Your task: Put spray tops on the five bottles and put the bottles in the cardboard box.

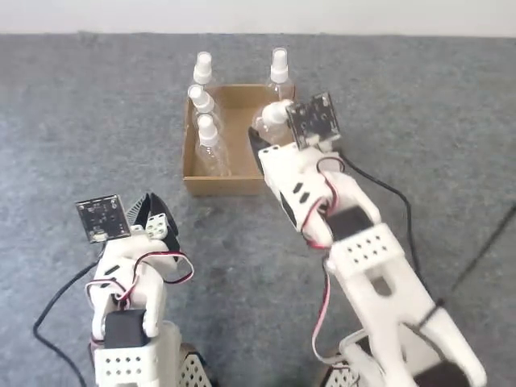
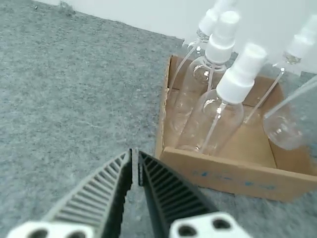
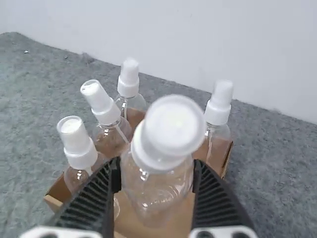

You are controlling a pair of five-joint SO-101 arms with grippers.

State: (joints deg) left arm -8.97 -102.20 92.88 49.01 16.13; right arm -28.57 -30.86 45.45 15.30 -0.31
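The right arm stretched forward and down over the cardboard box (image 1: 190, 165). Its right gripper (image 1: 270, 131) was clamped on the held bottle (image 1: 264, 122), which hung above the box's right half with a white spray top (image 1: 278, 113) fitted. The left arm sat folded back near its base. The left gripper (image 1: 150, 208) was low over the grey carpet (image 1: 72, 121), short of the box and off to its left, with its claw pressed together on nothing. From above, two capped bottles (image 1: 208, 135) stood one behind the other along the box's left wall. Two rear bottles (image 1: 201, 68) stood just inside the far wall, one near each corner. The right wrist view gave what the high view hid. Ribbed black fingers (image 3: 101, 193) pressed against either side of the held bottle's clear body, its spray top pointed nearly at the camera, and the other four tops were ranged behind it. The left wrist view showed that arm's toothed fingers (image 2: 106, 191) meeting along one seam above the carpet. Ahead of them was the box's near wall, and the two capped bottles rose past the rim. At the far side the held bottle was tilted over the box's interior, its dip tube visible through the plastic.
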